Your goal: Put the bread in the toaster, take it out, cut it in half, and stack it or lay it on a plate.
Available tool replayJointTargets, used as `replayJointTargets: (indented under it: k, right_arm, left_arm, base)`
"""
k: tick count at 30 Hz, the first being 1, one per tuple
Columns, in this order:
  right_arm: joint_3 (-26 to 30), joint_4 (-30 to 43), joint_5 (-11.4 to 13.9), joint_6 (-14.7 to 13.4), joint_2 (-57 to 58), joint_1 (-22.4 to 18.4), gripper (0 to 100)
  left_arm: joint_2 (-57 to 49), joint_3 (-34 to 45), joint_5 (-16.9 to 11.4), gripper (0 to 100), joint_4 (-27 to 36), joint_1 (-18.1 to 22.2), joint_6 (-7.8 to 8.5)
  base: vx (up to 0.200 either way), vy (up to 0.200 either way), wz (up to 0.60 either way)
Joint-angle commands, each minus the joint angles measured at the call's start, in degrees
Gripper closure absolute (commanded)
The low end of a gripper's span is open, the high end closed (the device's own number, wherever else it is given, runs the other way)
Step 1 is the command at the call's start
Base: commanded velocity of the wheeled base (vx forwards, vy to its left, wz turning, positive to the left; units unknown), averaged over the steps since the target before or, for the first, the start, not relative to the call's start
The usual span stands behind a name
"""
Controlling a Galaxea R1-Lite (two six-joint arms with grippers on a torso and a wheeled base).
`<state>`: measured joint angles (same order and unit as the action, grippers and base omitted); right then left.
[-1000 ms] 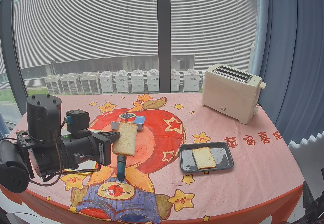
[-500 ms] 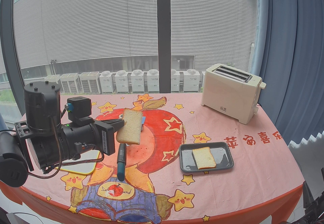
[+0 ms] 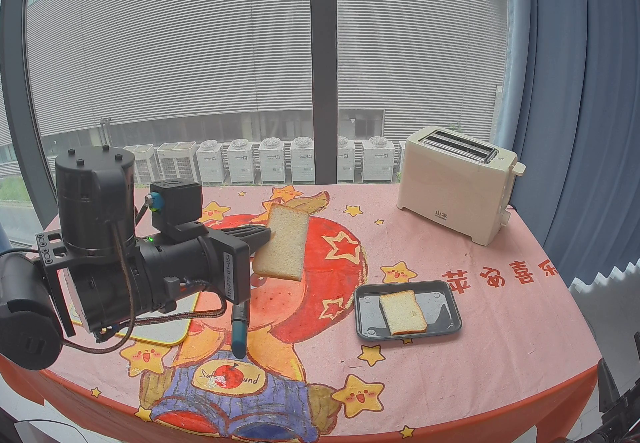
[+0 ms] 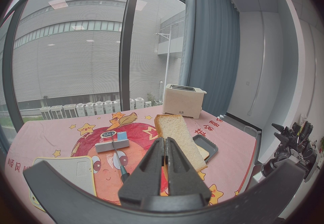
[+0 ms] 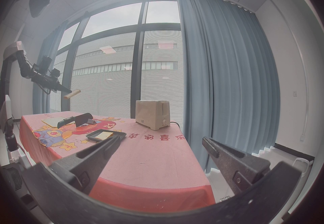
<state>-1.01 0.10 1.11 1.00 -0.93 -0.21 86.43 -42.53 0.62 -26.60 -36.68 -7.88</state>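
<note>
While the L gripper (image 3: 261, 239) hangs over the table at centre-left of the head frame, its fingers are pressed together on a bread slice (image 3: 285, 243), pinching it by one edge. The slice stands near upright, tilted a bit, clear above the pink cloth (image 3: 520, 344). The toaster (image 3: 457, 183) sits at upper right of the frame by the window, slots up, well apart from the held slice. A dark tray (image 3: 448, 326) lies right of centre, w/ a 2nd slice (image 3: 402, 312) flat in it. A knife w/ a teal handle (image 3: 238, 331) lies on the cloth just below the gripper in the frame; in the L wrist view its blade leans on a small grey block (image 4: 112, 143). A pale cutting board (image 3: 170, 331) w/ a yellow rim shows at lower left, partly under the arm. The R gripper (image 5: 161, 141) is off the table's side, well apart from all that; its fingers are spread wide, nothing between them.
</note>
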Motion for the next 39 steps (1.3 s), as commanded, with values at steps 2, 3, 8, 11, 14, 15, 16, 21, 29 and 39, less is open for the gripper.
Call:
replayJointTargets:
  k: [2, 3, 8, 11, 14, 15, 16, 21, 29, 39]
  right_arm:
    - [1.0, 0.0, 0.0, 0.1, 0.8, 0.0, 0]
    - [1.0, -0.1, 0.0, 0.1, 0.8, 0.0, 0]
    - [1.0, 0.0, 0.0, 0.0, 0.8, 0.0, 0]
    - [1.0, 0.0, 0.0, 0.0, 0.8, 0.0, 0]
    - [1.0, 0.0, 0.0, 0.0, 0.8, 0.0, 0]
    - [1.0, 0.0, 0.0, 0.0, 0.8, 0.0, 0]
    - [1.0, 0.0, 0.0, 0.0, 0.8, 0.0, 0]
    - [1.0, 0.0, 0.0, 0.0, 0.8, 0.0, 0]
    - [1.0, 0.0, -0.1, -0.2, 0.6, 0.0, 0]
    - [1.0, 0.1, -0.1, -0.3, 0.8, 0.1, 0]
  left_arm:
    - [0.3, 0.1, 0.1, 100, 0.0, -0.8, -0.04]
    - [0.3, -0.1, 0.0, 100, 0.0, -0.8, -0.12]
    - [1.2, -0.6, 0.3, 100, -0.1, -0.8, -0.04]
    - [2.1, -0.7, 0.4, 100, -0.2, -0.9, -0.04]
    - [2.6, -1.2, 0.3, 100, -0.2, -0.8, -0.12]
    - [2.7, -1.3, 0.3, 100, -0.2, -0.8, -0.12]
    - [2.7, -1.3, 0.3, 100, -0.2, -0.8, -0.12]
    - [4.2, -1.6, 0.5, 100, -0.2, -0.9, -0.04]
    - [6.0, -2.5, 3.2, 100, -0.2, -3.4, -0.91]
    - [6.4, -1.9, 3.6, 100, -0.2, -5.0, -0.91]
  base:
    - [0.0, 0.0, 0.0]
    - [0.0, 0.0, 0.0]
    - [0.0, 0.0, 0.0]
    - [0.0, 0.0, 0.0]
    - [0.0, 0.0, 0.0]
    - [0.0, 0.0, 0.0]
    - [0.0, 0.0, 0.0]
    - [0.0, 0.0, 0.0]
    - [0.0, 0.0, 0.0]
    - [0.0, 0.0, 0.0]
